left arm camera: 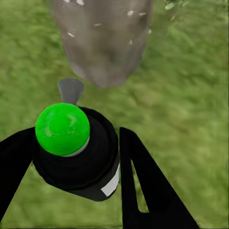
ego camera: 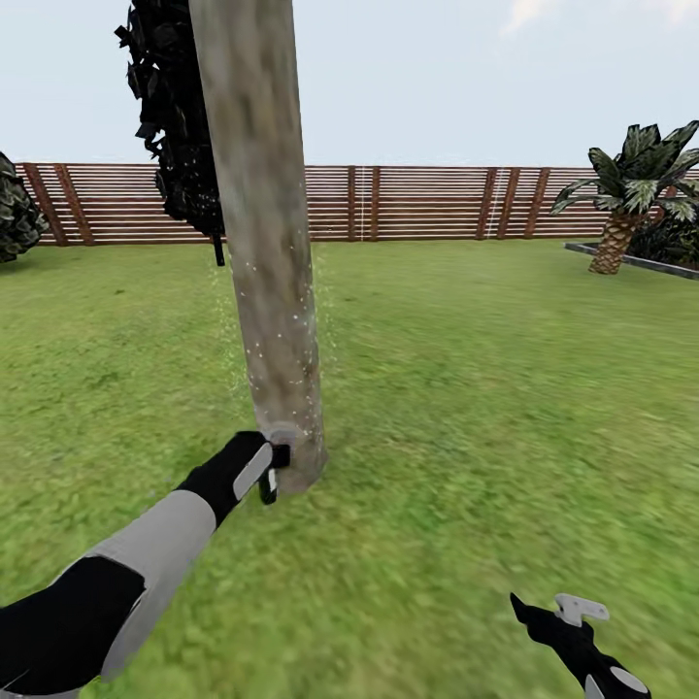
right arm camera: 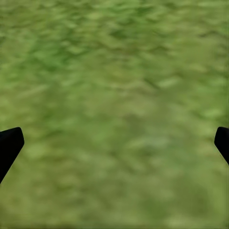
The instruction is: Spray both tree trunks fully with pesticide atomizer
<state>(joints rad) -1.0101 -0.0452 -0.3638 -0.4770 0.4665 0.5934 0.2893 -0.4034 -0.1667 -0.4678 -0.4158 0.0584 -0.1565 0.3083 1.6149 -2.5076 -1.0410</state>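
The pesticide atomizer (left arm camera: 76,157) is already off the floor and is clamped between the fingers of the left gripper (ego camera: 269,471), so the pick-up can be judged complete. In the left wrist view its top is seen as a bright green dome on a black body, with a grey nozzle pointed at the base of the tree trunk (ego camera: 262,233).

In the head view the atomizer is held right at the foot of the trunk, touching it or just short of it; which cannot be told. White specks are scattered over the lower and middle bark and a fine haze is seen on both sides of the trunk, so spraying of this tree is judged to be under way. The specks thin out higher up, and full coverage cannot be confirmed.

The right gripper (ego camera: 573,621) is held low at the near right over the grass lawn (ego camera: 485,408), well apart from the trunk; its fingers are spread wide and nothing is held between them.

A second matching trunk is not identified here. A dark narrow conifer (ego camera: 180,126) stands behind the trunk, a palm-like plant (ego camera: 631,194) at the far right, and the slatted wooden fence (ego camera: 427,204) closes the far side. The second tree is therefore judged to be left to do.
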